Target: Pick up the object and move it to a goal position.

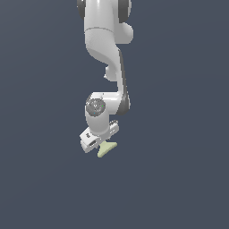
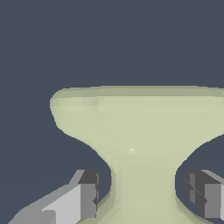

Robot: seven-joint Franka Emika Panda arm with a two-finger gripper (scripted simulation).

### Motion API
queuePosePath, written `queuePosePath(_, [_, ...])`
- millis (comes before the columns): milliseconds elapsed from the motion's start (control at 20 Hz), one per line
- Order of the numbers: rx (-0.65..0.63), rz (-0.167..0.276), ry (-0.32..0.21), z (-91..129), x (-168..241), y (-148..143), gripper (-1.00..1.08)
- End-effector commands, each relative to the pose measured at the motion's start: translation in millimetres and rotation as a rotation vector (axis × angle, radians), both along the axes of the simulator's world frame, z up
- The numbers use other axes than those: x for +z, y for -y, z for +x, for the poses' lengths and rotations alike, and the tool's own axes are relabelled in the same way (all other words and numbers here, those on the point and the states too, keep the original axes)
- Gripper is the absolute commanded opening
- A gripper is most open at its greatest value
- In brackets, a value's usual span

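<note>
I see the gripper (image 2: 143,197) standing with one finger on each side of the narrow waist of the object (image 2: 140,131), and there is a small dark gap between each finger pad and the waist, so I cannot tell from the wrist view if the fingers press it or only stand around it. In the exterior view the object (image 1: 106,149) sticks out under the gripper (image 1: 99,144), with a flared end pointing to the exterior view's right and down. I cannot tell if it rests on the ground or hangs above it, because the ground is one flat dark blue-grey colour with no shadow.

One flared end fills much of the wrist view; its far edge is straight and its corner is rounded. The other end is hidden below the fingers (image 2: 87,201).

Around the object I see only the plain dark surface (image 1: 179,179) on all sides, wide and open. The white arm (image 1: 107,53) comes down from above.
</note>
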State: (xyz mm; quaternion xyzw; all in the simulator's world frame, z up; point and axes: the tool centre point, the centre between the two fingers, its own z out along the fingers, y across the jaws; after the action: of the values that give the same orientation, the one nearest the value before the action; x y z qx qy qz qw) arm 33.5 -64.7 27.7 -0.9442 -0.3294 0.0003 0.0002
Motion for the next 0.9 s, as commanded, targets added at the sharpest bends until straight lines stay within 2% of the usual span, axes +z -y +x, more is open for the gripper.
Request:
queuePosePath(0, [0.000,0.000,0.000,-15.9,2.3,13.0,-1.00])
queuePosePath(850, [0.000,0.000,0.000,-136.3,19.0,115.5,-1.00])
